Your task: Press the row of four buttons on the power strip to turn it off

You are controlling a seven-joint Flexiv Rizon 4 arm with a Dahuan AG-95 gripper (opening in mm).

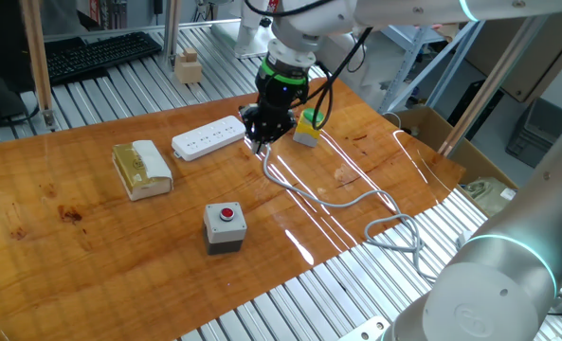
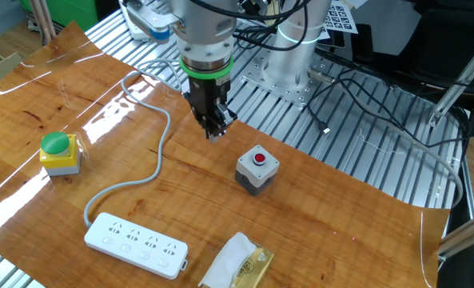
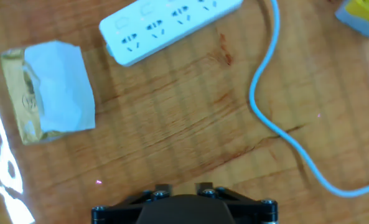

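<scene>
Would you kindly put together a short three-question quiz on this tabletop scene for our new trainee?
1. True or false: the gripper is touching the power strip.
2. Which button sits on the grey box: A green, B red, C blue?
3. Fill in: the strip's white cable runs across the ____ tabletop.

Key: 1 false, it hangs above the table, apart from the strip. 2 B. 3 wooden.
</scene>
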